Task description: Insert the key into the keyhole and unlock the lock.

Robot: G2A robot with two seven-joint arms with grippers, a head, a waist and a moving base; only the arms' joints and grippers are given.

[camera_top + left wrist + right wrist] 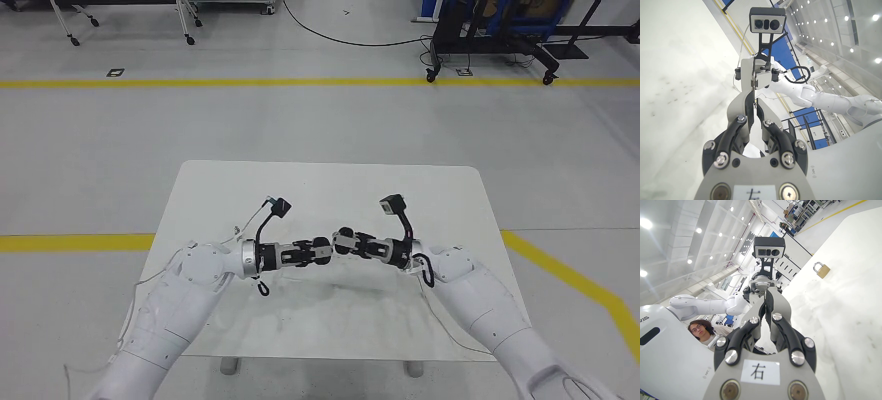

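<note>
Over the middle of the white table, my left gripper (pixel 322 251) and right gripper (pixel 346 244) meet tip to tip. My right gripper (pixel 766 295) is shut on a thin metal key (pixel 763 292), whose small rounded end sticks out at the fingertips. From the left wrist, the key (pixel 753 85) appears edge-on, and its near end reaches between the fingers of my left gripper (pixel 755 98). Those fingers have just closed on it. A brass padlock (pixel 822 270) with a closed silver shackle lies flat on the table, off to one side of my right gripper.
The white table (pixel 300 190) has bare surface towards its far edge. Its front edge runs close under both forearms. Beyond the table, yellow floor lines (pixel 300 82) run across the floor and wheeled stands (pixel 490 45) sit far off.
</note>
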